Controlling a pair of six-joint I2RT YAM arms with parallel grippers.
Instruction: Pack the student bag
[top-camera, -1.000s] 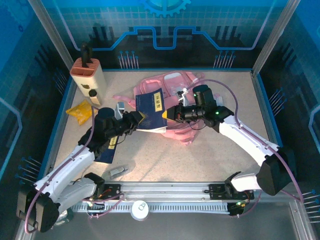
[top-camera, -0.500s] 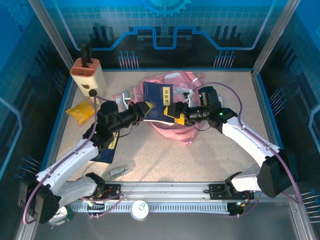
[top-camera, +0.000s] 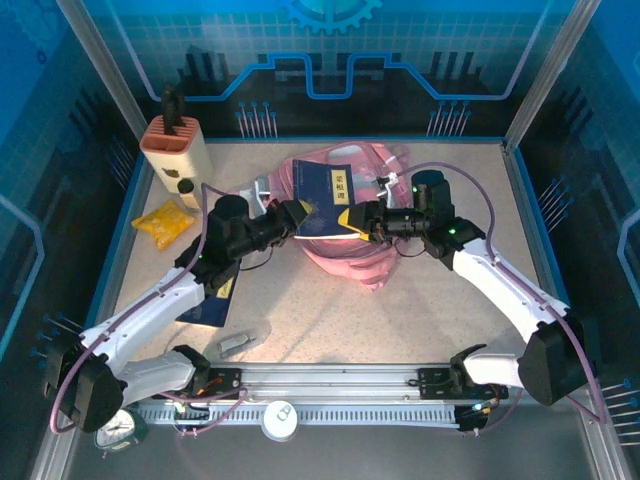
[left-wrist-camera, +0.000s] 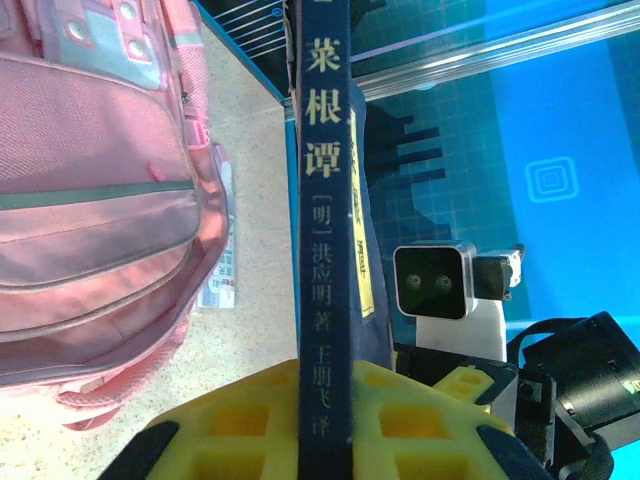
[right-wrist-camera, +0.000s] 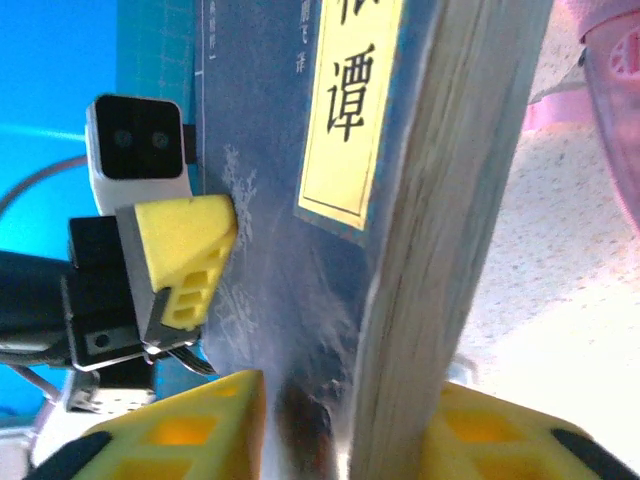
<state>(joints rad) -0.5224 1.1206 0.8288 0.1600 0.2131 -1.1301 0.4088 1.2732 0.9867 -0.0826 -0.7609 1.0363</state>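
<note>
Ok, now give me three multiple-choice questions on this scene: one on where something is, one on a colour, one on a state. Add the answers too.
1. Where is the yellow packet?
A. On the table, left of the student bag
B. Inside the bag
C. On top of the book

2. What colour is the cover of the book?
A. Red
B. Dark blue
C. Green

3. How does the left gripper stand?
A. Open above the table
B. Shut on the packet
C. Shut on the book

Answers:
1 A: the top view has it lying on the table near the left wall.
2 B: the cover is dark blue with a yellow label.
3 C: the left wrist view has the spine clamped between its yellow fingers.
</note>
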